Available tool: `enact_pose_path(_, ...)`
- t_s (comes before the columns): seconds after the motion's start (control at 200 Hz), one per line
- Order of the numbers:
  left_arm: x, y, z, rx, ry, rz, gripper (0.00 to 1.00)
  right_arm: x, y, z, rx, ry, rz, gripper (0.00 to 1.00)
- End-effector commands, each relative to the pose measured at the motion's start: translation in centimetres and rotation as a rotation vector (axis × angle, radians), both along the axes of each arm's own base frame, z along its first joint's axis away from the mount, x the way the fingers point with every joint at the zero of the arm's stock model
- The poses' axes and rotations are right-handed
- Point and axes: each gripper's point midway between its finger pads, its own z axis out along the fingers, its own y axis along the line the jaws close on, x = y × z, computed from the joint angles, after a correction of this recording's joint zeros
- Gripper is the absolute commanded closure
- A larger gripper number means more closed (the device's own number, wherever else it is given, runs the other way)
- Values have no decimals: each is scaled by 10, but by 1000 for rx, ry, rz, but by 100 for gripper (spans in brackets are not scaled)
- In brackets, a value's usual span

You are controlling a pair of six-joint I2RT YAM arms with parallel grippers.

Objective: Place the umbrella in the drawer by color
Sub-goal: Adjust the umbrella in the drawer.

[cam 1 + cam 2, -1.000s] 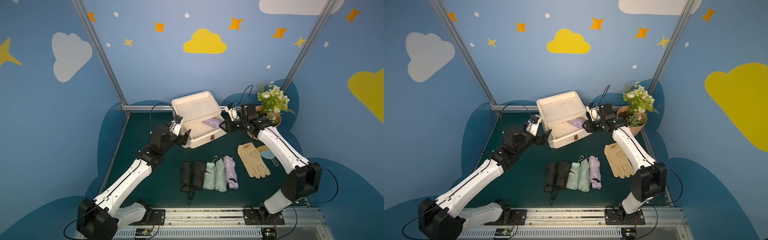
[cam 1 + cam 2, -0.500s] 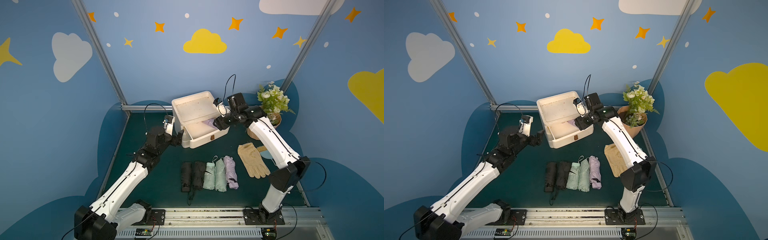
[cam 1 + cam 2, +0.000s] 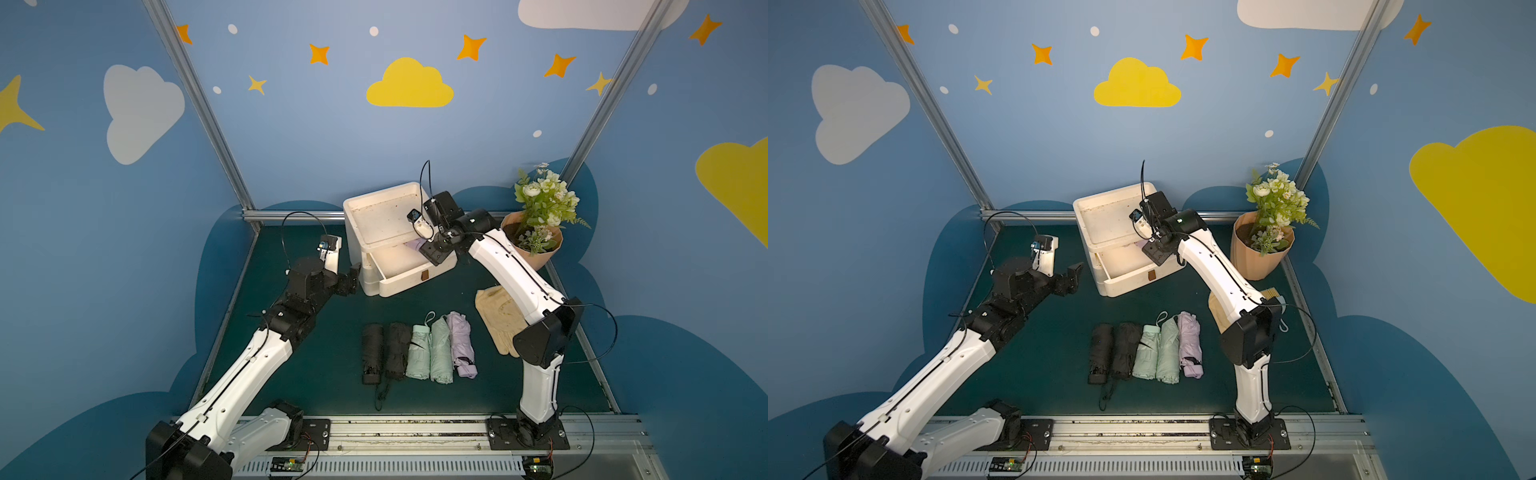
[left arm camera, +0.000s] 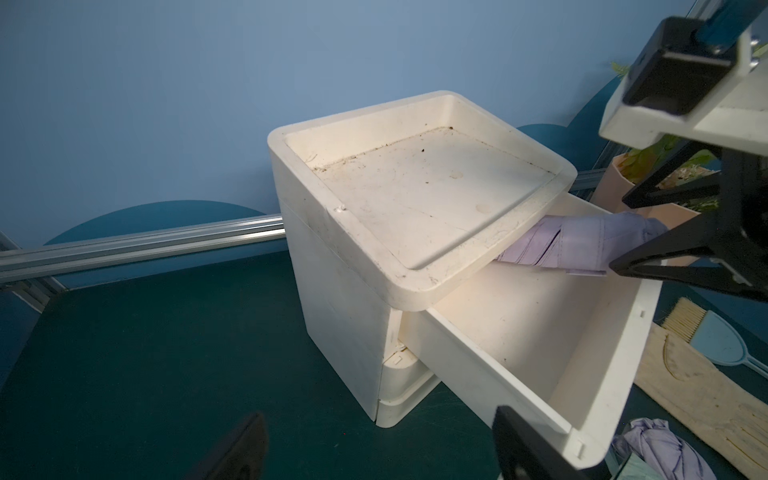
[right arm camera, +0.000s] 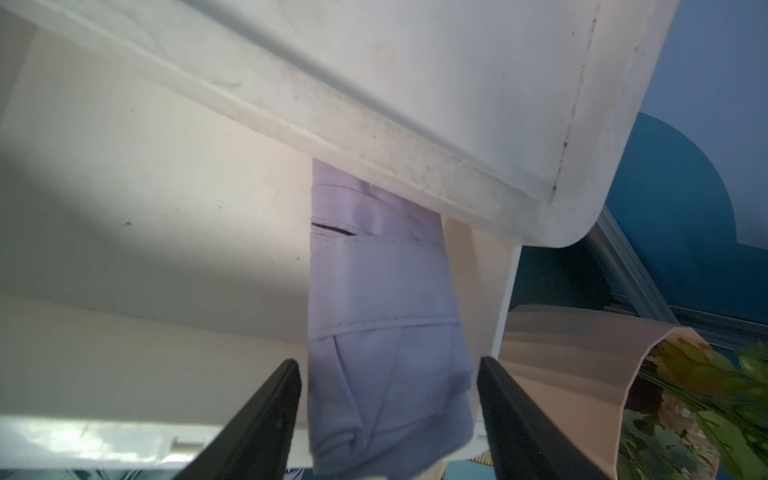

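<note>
One lilac umbrella (image 5: 386, 332) lies in the drawer (image 4: 498, 365), my right fingers (image 5: 257, 424) spread loosely around it, left fingers (image 4: 523, 444) wide and empty; five umbrellas (image 3: 419, 349) wait on the bench (image 3: 324, 374).

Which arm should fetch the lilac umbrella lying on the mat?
Right, probably: the lilac umbrella lies at the row's end nearest the right arm; the left gripper would have to reach across the other four umbrellas.

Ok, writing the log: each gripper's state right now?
Left gripper: open, empty.
Right gripper: open, straddling the purple umbrella in the drawer.
</note>
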Motion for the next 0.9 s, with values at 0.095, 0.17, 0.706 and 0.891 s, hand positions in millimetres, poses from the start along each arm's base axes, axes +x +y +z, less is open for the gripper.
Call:
enact_pose_path(0.095,-3,6,-1,-7,3,13,12,-5,-9,-14,-161,42,28,37)
enact_pose_path(0.17,-3,6,0,-11,0,13,12,-3,-11,-15,-197,28,27,50)
enact_pose_path(0.706,-4,7,9,-16,-25,9,11,-5,-9,21,-224,-72,140,100)
enact_pose_path(0.891,-5,8,9,-18,-27,15,11,-23,4,36,-171,-101,294,100)
